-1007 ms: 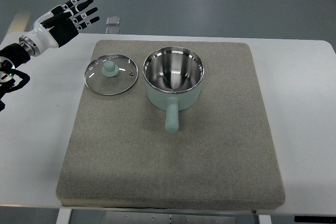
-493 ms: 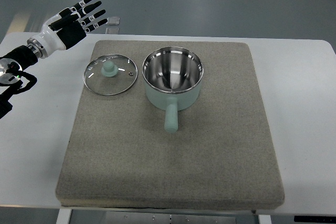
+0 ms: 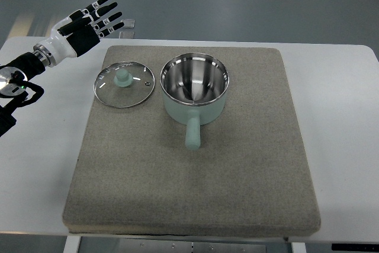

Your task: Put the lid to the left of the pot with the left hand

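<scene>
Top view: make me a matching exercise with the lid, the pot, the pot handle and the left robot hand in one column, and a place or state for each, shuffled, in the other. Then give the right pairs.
Column one:
1. lid
2. pot
3. pot handle
4. left robot hand

Column two:
A. fingers spread, holding nothing, above the table's far left corner
B. points toward the near edge of the mat
C. lies flat on the mat, knob up, left of the pot
D. stands uncovered, shiny inside showing

Pairs: 1-C, 2-D, 3-B, 4-A
</scene>
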Tool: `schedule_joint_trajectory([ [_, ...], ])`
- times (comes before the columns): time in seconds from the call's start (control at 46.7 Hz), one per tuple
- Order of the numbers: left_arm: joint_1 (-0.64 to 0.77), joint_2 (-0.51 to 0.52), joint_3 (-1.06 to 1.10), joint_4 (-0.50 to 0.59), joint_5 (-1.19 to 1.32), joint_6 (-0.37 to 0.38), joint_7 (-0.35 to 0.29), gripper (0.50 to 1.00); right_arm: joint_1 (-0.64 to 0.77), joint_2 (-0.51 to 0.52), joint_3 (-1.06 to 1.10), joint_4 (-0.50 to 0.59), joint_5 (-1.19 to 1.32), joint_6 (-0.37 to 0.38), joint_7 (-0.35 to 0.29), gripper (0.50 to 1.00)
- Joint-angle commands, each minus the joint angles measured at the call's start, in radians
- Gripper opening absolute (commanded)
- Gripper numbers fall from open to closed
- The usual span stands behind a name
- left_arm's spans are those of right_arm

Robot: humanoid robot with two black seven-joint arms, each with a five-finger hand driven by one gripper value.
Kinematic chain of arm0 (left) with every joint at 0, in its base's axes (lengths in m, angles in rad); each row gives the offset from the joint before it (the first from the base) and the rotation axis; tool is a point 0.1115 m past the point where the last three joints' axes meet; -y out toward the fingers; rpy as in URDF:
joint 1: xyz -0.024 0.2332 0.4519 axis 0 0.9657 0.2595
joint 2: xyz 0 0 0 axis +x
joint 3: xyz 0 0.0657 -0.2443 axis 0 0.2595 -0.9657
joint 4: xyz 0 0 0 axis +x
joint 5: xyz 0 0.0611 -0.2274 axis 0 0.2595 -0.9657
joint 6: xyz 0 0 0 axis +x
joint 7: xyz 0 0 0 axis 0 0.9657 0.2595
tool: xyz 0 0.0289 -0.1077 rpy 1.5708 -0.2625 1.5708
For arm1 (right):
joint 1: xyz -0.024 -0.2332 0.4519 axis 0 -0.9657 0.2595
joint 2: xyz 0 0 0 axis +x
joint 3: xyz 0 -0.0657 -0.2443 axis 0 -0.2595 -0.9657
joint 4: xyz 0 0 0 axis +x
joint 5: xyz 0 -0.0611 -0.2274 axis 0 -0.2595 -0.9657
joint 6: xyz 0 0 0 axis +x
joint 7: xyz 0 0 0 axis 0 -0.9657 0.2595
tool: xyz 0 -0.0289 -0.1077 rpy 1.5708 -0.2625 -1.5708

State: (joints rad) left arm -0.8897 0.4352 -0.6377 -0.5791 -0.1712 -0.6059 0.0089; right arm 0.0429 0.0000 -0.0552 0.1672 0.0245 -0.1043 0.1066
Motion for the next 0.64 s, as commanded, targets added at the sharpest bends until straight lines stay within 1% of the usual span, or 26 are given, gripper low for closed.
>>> schedule_joint_trajectory([
  [0.0, 0.000, -0.001, 0.000, -0.004, -0.001, 0.000, 0.000, 0.996, 0.000, 0.000, 0.000, 0.000, 0.000, 0.000, -0.001, 0.921],
  [0.621, -0.002, 0.000, -0.011, -0.002, -0.002, 0.000, -0.001, 0.996, 0.002, 0.000, 0.000, 0.017, -0.003, 0.002, 0.005, 0.921],
])
